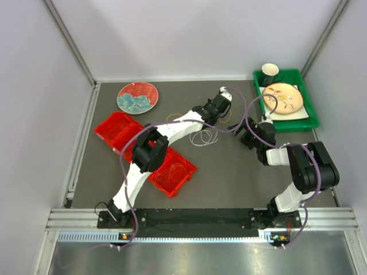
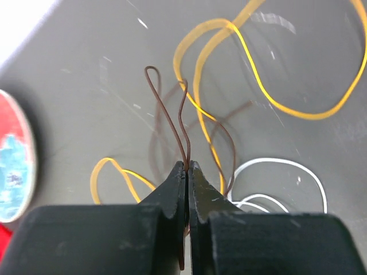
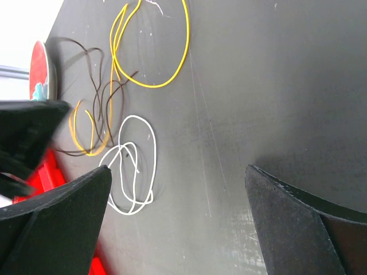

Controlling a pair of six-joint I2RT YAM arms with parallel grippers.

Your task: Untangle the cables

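Observation:
A loose tangle of cables lies on the dark table. My left gripper (image 2: pixel 188 166) is shut on a thin brown cable (image 2: pixel 166 114), whose narrow loop stands up from the fingertips. Yellow cable (image 2: pixel 252 74) curls around and behind it, and a white cable (image 2: pixel 287 163) lies to the right. From above, the left gripper (image 1: pixel 207 117) hangs over the pile, between the yellow loop (image 1: pixel 172 118) and the white loops (image 1: pixel 203 137). My right gripper (image 3: pixel 178 169) is open over bare table, just right of the white cable (image 3: pixel 152 149). It hovers beside the pile (image 1: pixel 241 130).
Two red baskets (image 1: pixel 117 129) (image 1: pixel 172 172) lie under the left arm; the nearer one holds orange wire loops. A red and blue plate (image 1: pixel 137 97) sits at the back left. A green tray (image 1: pixel 301 114) at the back right carries a plate and a cup.

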